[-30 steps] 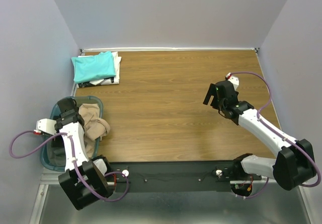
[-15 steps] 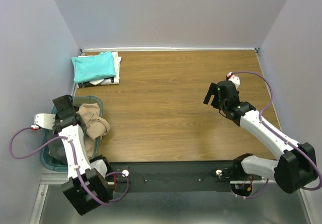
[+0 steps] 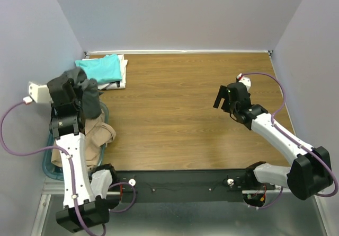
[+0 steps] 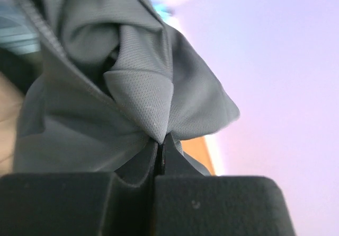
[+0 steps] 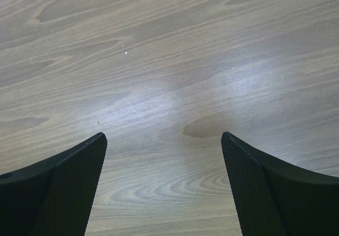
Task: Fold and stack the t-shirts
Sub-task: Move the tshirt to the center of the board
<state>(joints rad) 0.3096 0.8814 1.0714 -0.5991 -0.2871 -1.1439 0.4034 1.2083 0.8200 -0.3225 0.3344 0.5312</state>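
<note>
While hung lengthwise down over the far end of the basket (image 3: pixel 46 167), the grey shirt (image 3: pixel 89 95) is pinched by the left gripper (image 4: pixel 160 154), a pinch shown only at the wrist. The right gripper (image 5: pixel 163 140) is held spread, well right of the basket.

Wood-grain counter (image 3: pixel 180 114), and tucked in its far-left corner there's a folded pile: teal t-shirt (image 3: pixel 98 70) on top, white t-shirt (image 3: pixel 123 72) peeking out beneath. At the near-left edge sits the blue-green basket (image 3: pixel 47 164). Right wrist camera catches pale glare on the grain.
</note>
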